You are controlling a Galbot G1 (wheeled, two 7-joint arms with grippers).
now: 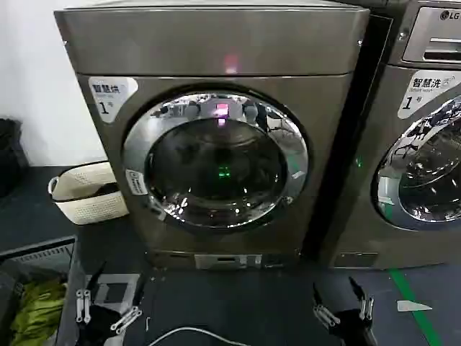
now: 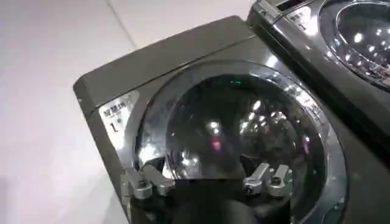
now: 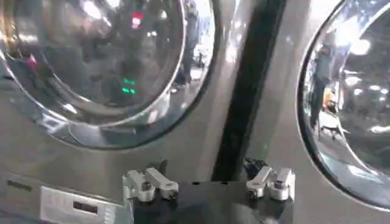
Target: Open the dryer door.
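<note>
Dryer door (image 1: 216,160) shut — glass reflective

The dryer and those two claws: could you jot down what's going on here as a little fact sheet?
dryer: bronze-grey, sticker "1", pink light on
door: shut, chrome ring, dark glass
left gripper: open, low, in front of the dryer, touching nothing
right gripper: open, low, facing the gap between the machines
neighbour machine: LG, to the right
basket: on the floor, left of the dryer

Dark floor (image 1: 238,303) carries dryer (image 1: 216,43) at back centre, LG-marked machine (image 1: 425,144) just beside it toward right edge. Cream basket (image 1: 83,191) at dryer's left. Dark bin (image 1: 36,288) with green cloth (image 1: 32,310) at near-left corner. White cable (image 1: 187,333) along near edge, green tape line (image 1: 407,303) near right
</note>
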